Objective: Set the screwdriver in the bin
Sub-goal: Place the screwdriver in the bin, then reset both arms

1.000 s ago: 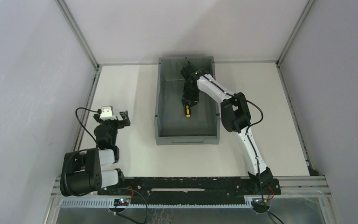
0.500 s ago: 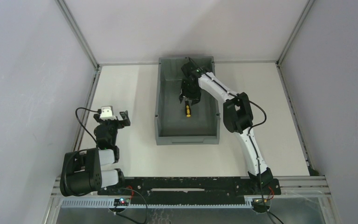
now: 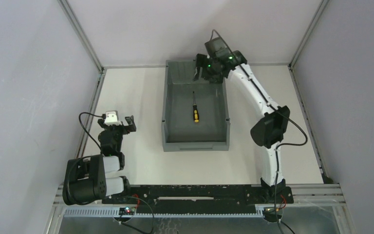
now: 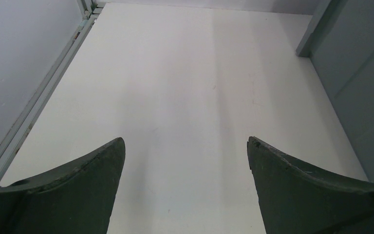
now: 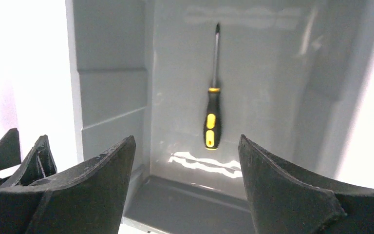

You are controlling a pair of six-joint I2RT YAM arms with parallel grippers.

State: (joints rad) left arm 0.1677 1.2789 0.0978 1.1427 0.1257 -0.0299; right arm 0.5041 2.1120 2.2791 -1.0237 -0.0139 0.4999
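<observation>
Gripper (image 3: 203,74) on right arm (jaws apart) hovers over bin (image 3: 164,114).

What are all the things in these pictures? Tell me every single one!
screwdriver: one, yellow-and-black handle with a dark shaft, lying flat on the bin's floor
bin: one, grey, on the table at its far middle
table: one, white, under everything
left arm: one, black, folded at the near left
left gripper: one, dark, open above bare table
right arm: one, white and black, reaching to the bin's far end
right gripper: one, dark, open above the bin, holding nothing
</observation>
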